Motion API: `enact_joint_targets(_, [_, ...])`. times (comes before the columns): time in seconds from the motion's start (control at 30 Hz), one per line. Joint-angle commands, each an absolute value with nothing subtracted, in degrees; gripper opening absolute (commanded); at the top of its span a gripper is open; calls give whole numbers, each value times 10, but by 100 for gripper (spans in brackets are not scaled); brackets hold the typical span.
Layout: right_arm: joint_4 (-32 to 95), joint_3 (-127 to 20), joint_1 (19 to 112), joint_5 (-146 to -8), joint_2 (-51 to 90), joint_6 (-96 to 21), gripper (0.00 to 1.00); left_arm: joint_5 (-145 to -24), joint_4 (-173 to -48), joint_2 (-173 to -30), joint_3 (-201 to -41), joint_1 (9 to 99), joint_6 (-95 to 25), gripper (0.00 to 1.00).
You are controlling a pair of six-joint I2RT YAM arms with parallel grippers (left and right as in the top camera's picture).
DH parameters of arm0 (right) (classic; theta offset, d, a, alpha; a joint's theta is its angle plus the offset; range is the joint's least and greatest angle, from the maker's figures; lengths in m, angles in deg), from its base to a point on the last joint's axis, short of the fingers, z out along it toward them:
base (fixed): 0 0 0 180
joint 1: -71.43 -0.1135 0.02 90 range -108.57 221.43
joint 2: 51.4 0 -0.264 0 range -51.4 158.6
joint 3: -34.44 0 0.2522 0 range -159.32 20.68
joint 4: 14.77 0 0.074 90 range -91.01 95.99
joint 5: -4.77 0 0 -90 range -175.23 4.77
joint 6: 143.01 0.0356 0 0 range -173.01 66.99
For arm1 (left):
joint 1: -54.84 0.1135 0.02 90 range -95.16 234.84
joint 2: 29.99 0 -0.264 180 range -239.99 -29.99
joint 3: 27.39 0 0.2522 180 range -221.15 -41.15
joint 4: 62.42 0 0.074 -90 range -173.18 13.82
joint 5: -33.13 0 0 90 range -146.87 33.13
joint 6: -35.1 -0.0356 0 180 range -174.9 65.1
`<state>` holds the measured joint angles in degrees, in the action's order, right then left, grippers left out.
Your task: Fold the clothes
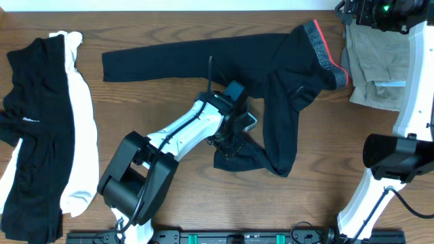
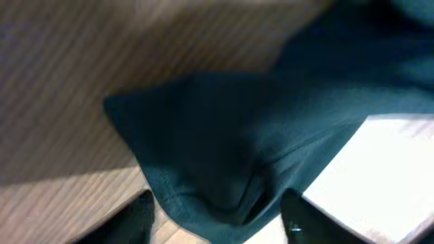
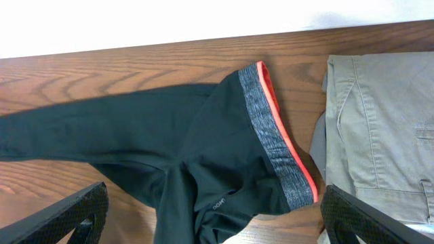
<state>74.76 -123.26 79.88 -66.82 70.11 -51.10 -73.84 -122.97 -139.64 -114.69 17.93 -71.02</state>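
Black leggings [image 1: 285, 61] with a grey and orange waistband [image 1: 325, 51] lie spread across the table, one leg stretched left and the other bent down toward the front. My left gripper [image 1: 234, 141] is low over the cuff end of the bent leg. In the left wrist view the dark cuff [image 2: 224, 149] lies between its two fingers [image 2: 217, 224], which are half open and closing. My right gripper [image 1: 354, 10] is raised at the back right. Its fingers [image 3: 213, 217] are wide open and empty above the waistband [image 3: 278, 142].
Folded khaki trousers [image 1: 380, 68] lie at the right, next to the waistband, and also show in the right wrist view [image 3: 380, 122]. A black garment [image 1: 37, 135] and a white garment [image 1: 83, 129] lie at the left edge.
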Motion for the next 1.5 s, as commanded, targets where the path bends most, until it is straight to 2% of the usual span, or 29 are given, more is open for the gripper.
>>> enact_joint_targets(0.0, [751,-1232,802,-671,702,-529,98,-724,-1228,-1402,-1144,176,-702,40])
enact_joint_targets(0.2, [751,-1232,801,-672,702,-529,98,-724,-1232,-1402,-1144,174,-693,19])
enact_joint_targets(0.23, [751,-1232,802,-672,702,-529,98,-724,-1235,-1401,-1145,174,-694,8])
enact_joint_targets(0.27, [751,-1232,802,-672,702,-529,98,-719,-1243,-1400,-1147,175,-693,6])
enact_joint_targets(0.33, [751,-1232,802,-672,702,-529,98,-676,-1275,-1397,-1161,180,-686,6])
enact_joint_targets(0.47, [751,-1232,802,-672,702,-529,99,-512,-1365,-1382,-1211,204,-614,6])
enact_joint_targets(0.63, [751,-1232,801,-672,702,-529,99,-418,-1431,-1347,-1268,255,-525,6])
enact_joint_targets(1.0, [753,-1232,802,-672,702,-529,99,-381,-1508,-1289,-1280,354,-342,6])
enact_joint_targets(1.47, [761,-1232,802,-675,702,-540,99,-398,-1580,-1289,-1276,476,-289,6])
